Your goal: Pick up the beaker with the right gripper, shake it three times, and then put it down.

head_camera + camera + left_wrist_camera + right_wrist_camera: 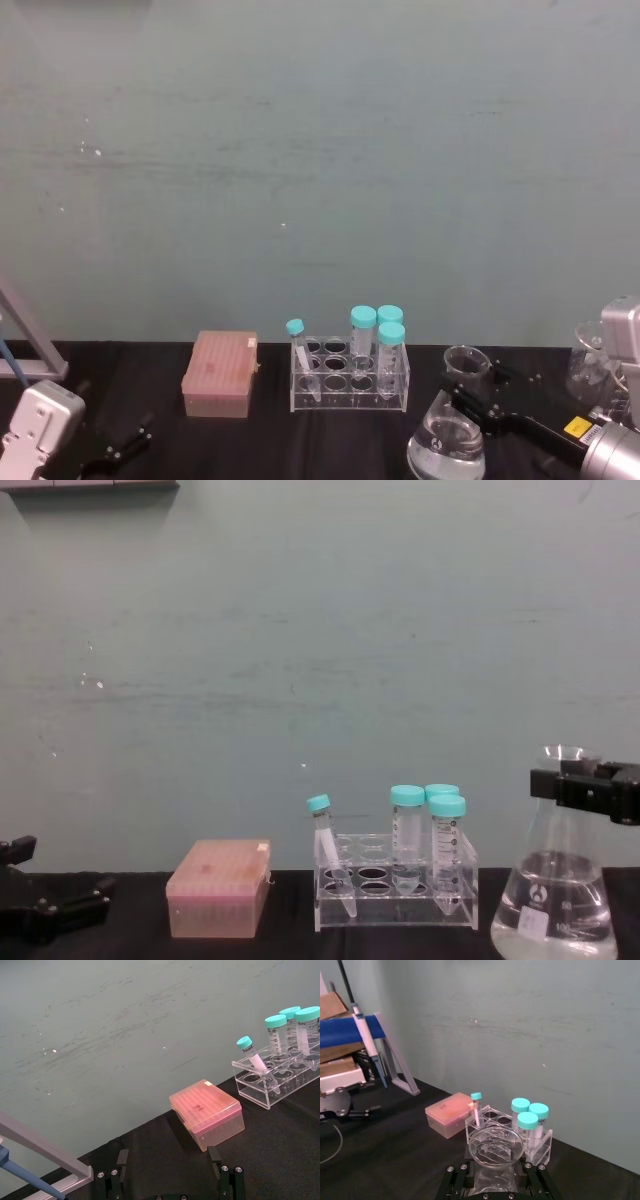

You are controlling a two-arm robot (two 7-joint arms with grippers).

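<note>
The beaker (555, 890) is a clear conical flask with liquid in its wide base, standing right of the tube rack. It shows from above in the head view (446, 440), and its round mouth (496, 1147) fills the lower middle of the right wrist view. My right gripper (586, 786) is shut on its neck just under the flared rim, a black finger (536, 1180) on each side. The flask's bottom is cut off by the frame edge, so I cannot tell whether it rests on the table. My left gripper (170, 1172) sits open and idle at the table's near left (118, 448).
A clear rack (350, 380) with several teal-capped tubes stands mid-table, one tube leaning. A pink tip box (219, 374) lies left of it. A pipette stand (380, 1045) is at the far left. Another glass vessel (590, 365) stands at the far right.
</note>
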